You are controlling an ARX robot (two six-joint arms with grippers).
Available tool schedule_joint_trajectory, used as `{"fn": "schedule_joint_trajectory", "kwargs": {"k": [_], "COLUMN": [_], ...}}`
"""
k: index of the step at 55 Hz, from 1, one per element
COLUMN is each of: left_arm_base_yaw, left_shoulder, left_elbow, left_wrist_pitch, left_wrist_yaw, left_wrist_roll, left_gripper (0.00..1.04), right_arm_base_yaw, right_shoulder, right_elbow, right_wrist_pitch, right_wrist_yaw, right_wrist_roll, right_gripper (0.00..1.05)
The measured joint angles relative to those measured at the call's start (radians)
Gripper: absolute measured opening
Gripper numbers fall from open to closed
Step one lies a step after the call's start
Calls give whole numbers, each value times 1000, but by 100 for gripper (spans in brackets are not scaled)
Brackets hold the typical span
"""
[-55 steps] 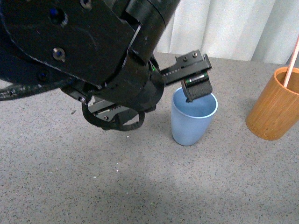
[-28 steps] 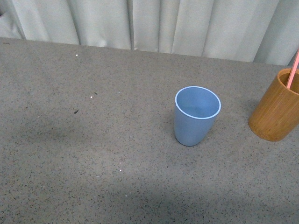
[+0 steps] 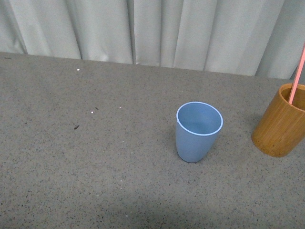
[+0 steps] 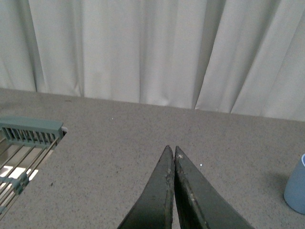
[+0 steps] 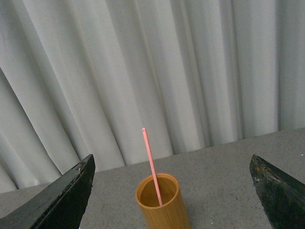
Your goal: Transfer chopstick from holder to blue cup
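Note:
The blue cup [image 3: 198,130] stands upright and empty in the middle of the grey table in the front view; its edge shows in the left wrist view [image 4: 296,191]. The brown-orange holder [image 3: 280,121] stands at the right edge with a salmon-pink chopstick [image 3: 297,76] leaning in it. Neither arm shows in the front view. In the right wrist view the holder [image 5: 162,210] and chopstick [image 5: 152,167] lie ahead, centred between the wide-open fingers of my right gripper [image 5: 171,191]. My left gripper [image 4: 171,150] is shut and empty, above bare table, the cup off to one side.
Pale pleated curtains [image 3: 157,28] hang behind the table's far edge. A grey-green wire rack [image 4: 24,148] shows at one side of the left wrist view. The table [image 3: 95,162] is a speckled grey surface.
One second ago a black arm filled the front view with its gripper over the cup. It has left that view. The view has shifted slightly; cup and holder stand as before.

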Motion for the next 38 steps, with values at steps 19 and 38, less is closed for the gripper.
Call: {"fn": "schedule_joint_trajectory", "kwargs": {"k": [19,38], "left_arm_base_yaw": [0,0], "left_shoulder": [-3,-4], "left_elbow": [0,0], "left_wrist_pitch": [-1,-1], "left_wrist_yaw": [0,0], "left_wrist_roll": [0,0], "left_gripper": [25,83], "right_arm_base_yaw": [12,-236], "right_shoulder": [12,943], "right_elbow": [2,324], "right_wrist_pitch": [-8,318], "right_wrist_yaw": [41,-135], "right_wrist_roll": [-14,-245], "right_gripper": [95,95]}}
